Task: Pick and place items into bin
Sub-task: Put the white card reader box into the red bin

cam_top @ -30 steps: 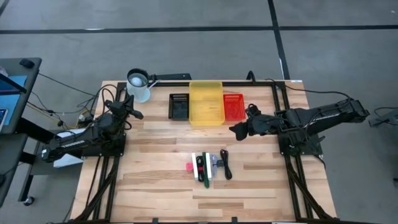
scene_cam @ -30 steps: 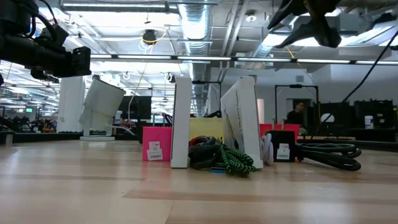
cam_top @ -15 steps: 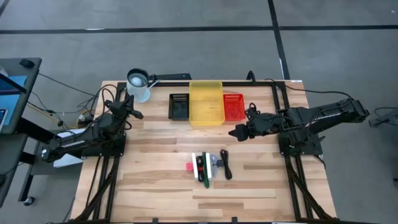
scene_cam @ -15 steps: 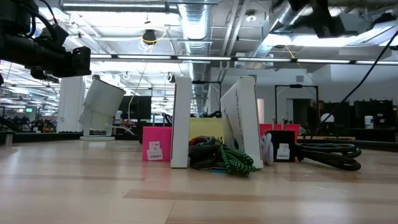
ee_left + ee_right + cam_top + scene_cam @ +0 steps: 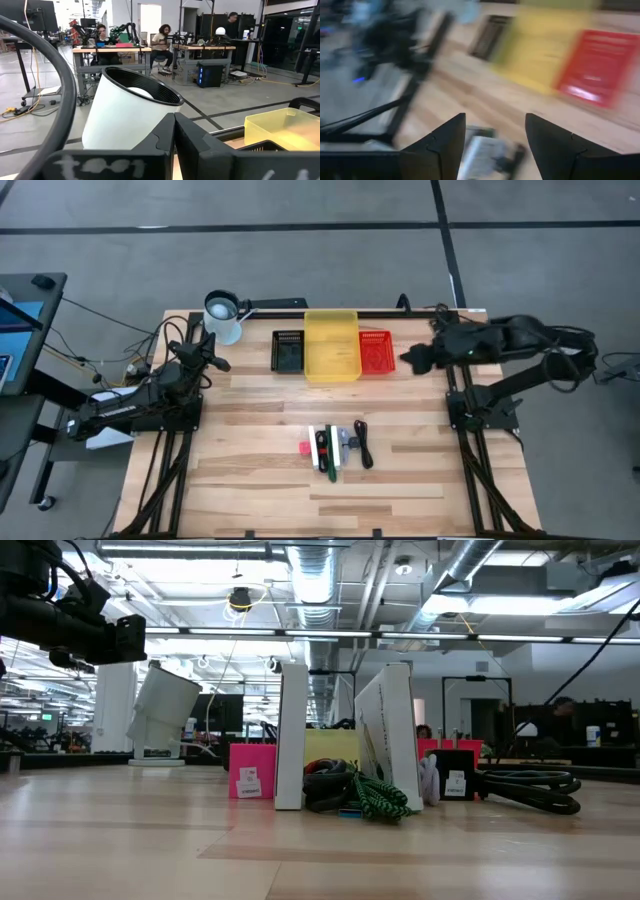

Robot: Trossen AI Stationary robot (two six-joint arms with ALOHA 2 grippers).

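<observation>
The items lie in a cluster at the table's near middle: a pink-red cube [image 5: 304, 448], a white-and-black piece [image 5: 320, 446], a green braided cable, a silver-grey part [image 5: 348, 439] and a black cable [image 5: 364, 446]. All rest on the wood. In the low view the cube [image 5: 252, 783], an upright white piece [image 5: 291, 738] and the black cable [image 5: 530, 789] show. My right gripper [image 5: 408, 360] hovers open beside the red bin [image 5: 376, 351], far from the items; its own view [image 5: 495, 145] is blurred. My left gripper [image 5: 210, 352] waits shut at the table's left.
A yellow bin [image 5: 331, 343], a black bin [image 5: 289, 350] and the red bin stand in a row at the far edge. A white cup-like shade [image 5: 223, 316] sits at the far left, close before my left gripper [image 5: 174, 131]. Bare wood lies between bins and items.
My right gripper has drawn back toward the far right, ending beside the red bin. It has risen out of the low view, and its arm has folded back. The items have kept their places.
</observation>
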